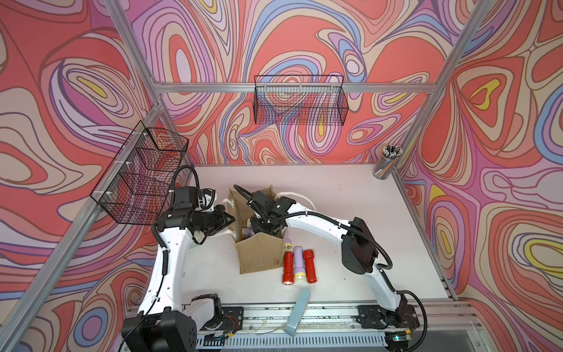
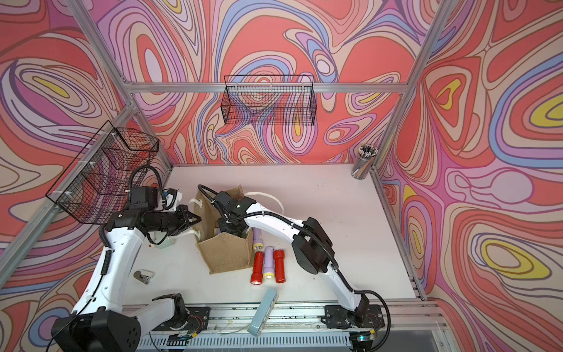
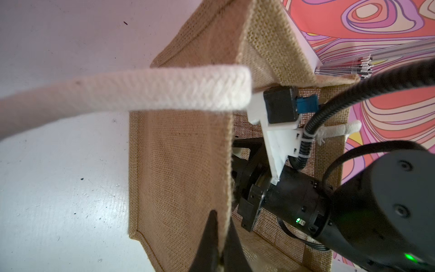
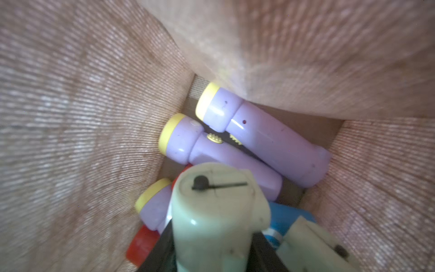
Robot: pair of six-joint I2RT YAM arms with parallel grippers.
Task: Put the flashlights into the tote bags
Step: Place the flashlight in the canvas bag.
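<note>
Nearest me, a flat grey-blue bar (image 1: 298, 311) lies across the front edge of the counter (image 1: 350, 213), partly over the rail. Just past it, three flashlights lie side by side on the counter: a red flashlight (image 1: 288, 268), a lilac flashlight (image 1: 299, 263) and a second red one (image 1: 309, 265). They sit just beside the tote bag (image 1: 259, 254), which stands upright with its mouth open. Another lilac one (image 1: 287, 242) lies along the bag's wall, half hidden under my right arm. My left claw (image 3: 222, 220) is pressed together on the bag's rim with the burlap wall pinched between its fingers, close to the white rope handle (image 3: 141, 94). My right claw (image 1: 263, 227) reaches down inside the bag. In its wrist view a pale green flashlight (image 4: 211, 212) sits between the black fingers, but I cannot tell whether they grip it or only flank it. Deeper in the bag lie three lilac torches with yellow heads (image 4: 259, 136), plus a red torch (image 4: 141, 245) and a blue torch (image 4: 287, 216). Farther back, a cup of pens (image 1: 387, 161) stands in the far right corner of the counter. One black wire basket (image 1: 300, 100) hangs on the back wall and a second basket (image 1: 143, 173) on the left wall.
</note>
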